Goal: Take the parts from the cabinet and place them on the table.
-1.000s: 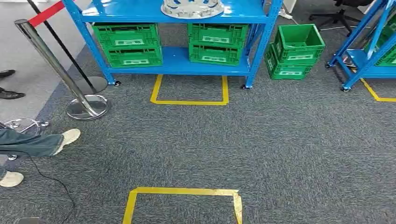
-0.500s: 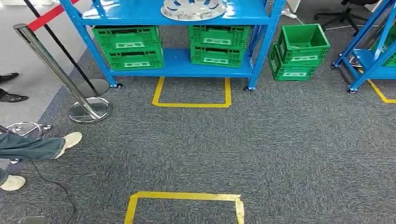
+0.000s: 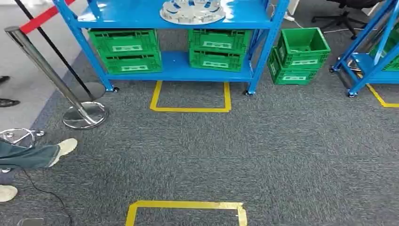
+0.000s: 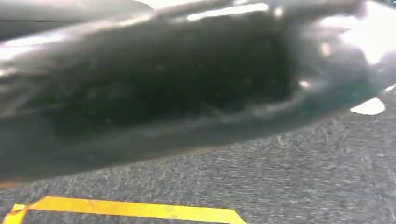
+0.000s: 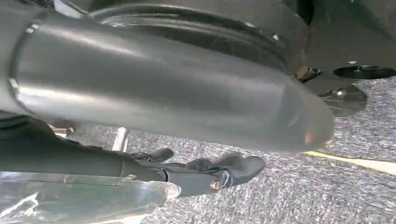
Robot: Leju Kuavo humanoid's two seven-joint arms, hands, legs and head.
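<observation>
Over the last second my head view had slid a little, the blue rack (image 3: 179, 19) and its taped square (image 3: 190, 96) sitting lower in frame, so I judged I was walking toward the rack, nothing fetched yet. The part (image 3: 192, 10), a pale slotted metal disc, lay on the glossy shelf above ribbed green plastic crates (image 3: 219, 47). The carpet (image 3: 263, 150) looked coarse and grey. The left wrist view was blurred; I could not tell that hand's state.
</observation>
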